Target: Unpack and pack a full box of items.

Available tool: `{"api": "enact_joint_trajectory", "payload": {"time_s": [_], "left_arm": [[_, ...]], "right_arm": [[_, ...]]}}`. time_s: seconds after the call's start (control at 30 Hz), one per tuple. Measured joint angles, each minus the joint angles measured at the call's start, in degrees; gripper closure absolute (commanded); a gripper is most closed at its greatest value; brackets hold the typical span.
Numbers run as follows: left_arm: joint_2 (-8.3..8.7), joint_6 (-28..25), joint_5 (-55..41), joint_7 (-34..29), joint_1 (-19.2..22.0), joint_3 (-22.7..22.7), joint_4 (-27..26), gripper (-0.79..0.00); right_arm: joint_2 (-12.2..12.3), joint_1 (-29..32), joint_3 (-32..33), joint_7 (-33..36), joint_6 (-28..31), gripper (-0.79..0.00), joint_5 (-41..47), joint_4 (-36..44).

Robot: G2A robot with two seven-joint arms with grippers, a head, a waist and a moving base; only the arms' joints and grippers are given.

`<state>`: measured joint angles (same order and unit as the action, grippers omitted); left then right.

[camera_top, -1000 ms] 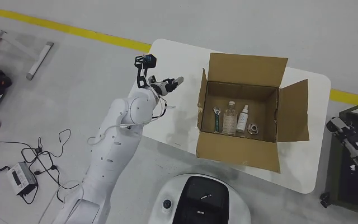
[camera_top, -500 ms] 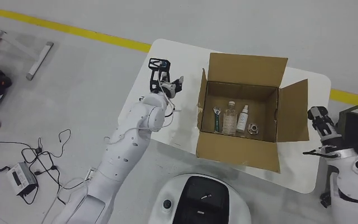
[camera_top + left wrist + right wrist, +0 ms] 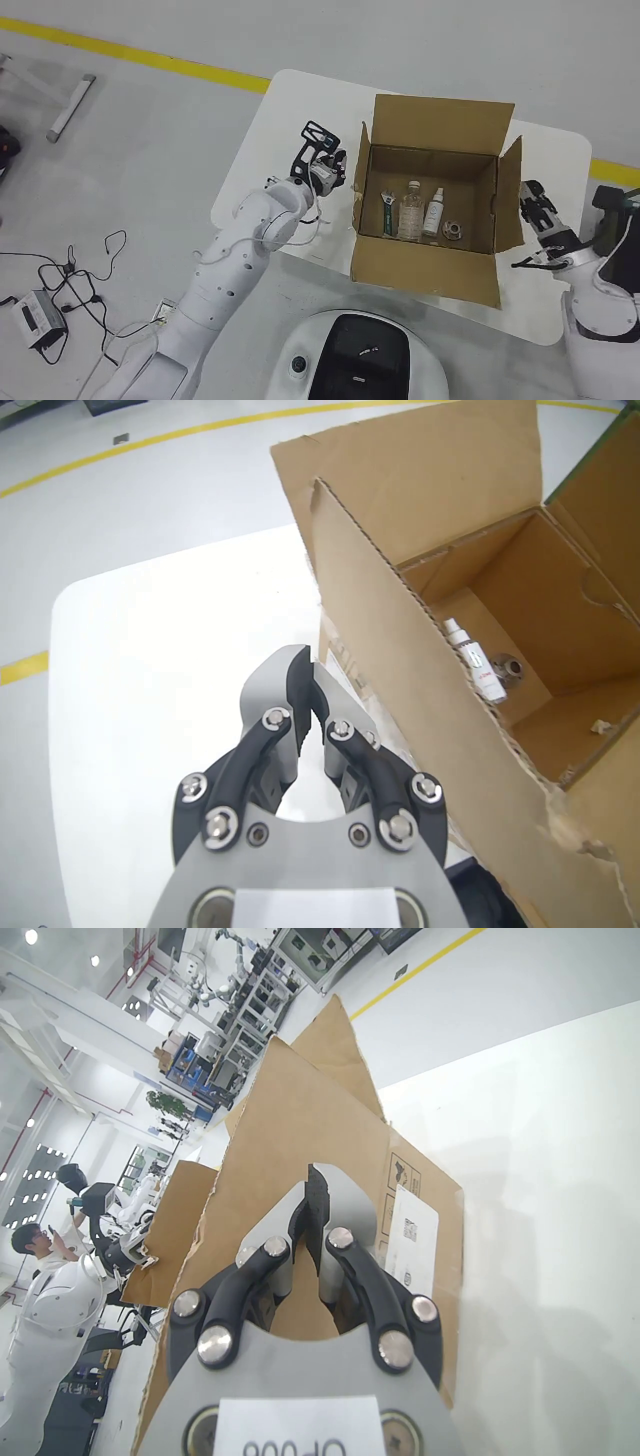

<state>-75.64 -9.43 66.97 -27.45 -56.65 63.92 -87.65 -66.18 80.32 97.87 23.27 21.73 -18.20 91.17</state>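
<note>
An open cardboard box (image 3: 425,265) stands on the white table (image 3: 300,100). On its floor lie a wrench (image 3: 388,213), a clear bottle (image 3: 411,210), a white spray bottle (image 3: 434,211) and a metal flange (image 3: 452,230). My left gripper (image 3: 338,163) is shut and empty, just outside the box's left flap (image 3: 358,165). In the left wrist view the left gripper (image 3: 307,660) hangs over the table (image 3: 150,625) beside the box wall (image 3: 400,650), with the spray bottle (image 3: 475,660) and flange (image 3: 507,667) inside. My right gripper (image 3: 527,192) is shut against the raised right flap (image 3: 300,1128).
The table's left part (image 3: 270,170) and its right end (image 3: 560,150) are bare. Cables and a power brick (image 3: 40,315) lie on the floor at left, near a metal bar (image 3: 70,105). A dark cart (image 3: 612,290) stands past the table's right edge.
My left gripper has moved right, up to the box's left flap. My right arm came in from the right edge, and the right flap went from spread outward to nearly upright.
</note>
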Motion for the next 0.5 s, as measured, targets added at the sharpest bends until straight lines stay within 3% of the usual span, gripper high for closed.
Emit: {"api": "enact_joint_trajectory", "payload": {"time_s": [0.37, 0.5], "left_arm": [[-0.01, 0.2, 0.0, 0.2, 0.0, 0.0, 0.0, 0.0], [0.23, -1.7, -1.6, 3.9, -0.9, 1.2, -1.7, 0.0]], "right_arm": [[0.4, -3.0, -4.3, 7.9, -3.6, 0.0, -3.1, 0.2], [0.5, -3.5, -5.3, 9.4, -4.8, 0.0, -3.5, 0.2]]}}
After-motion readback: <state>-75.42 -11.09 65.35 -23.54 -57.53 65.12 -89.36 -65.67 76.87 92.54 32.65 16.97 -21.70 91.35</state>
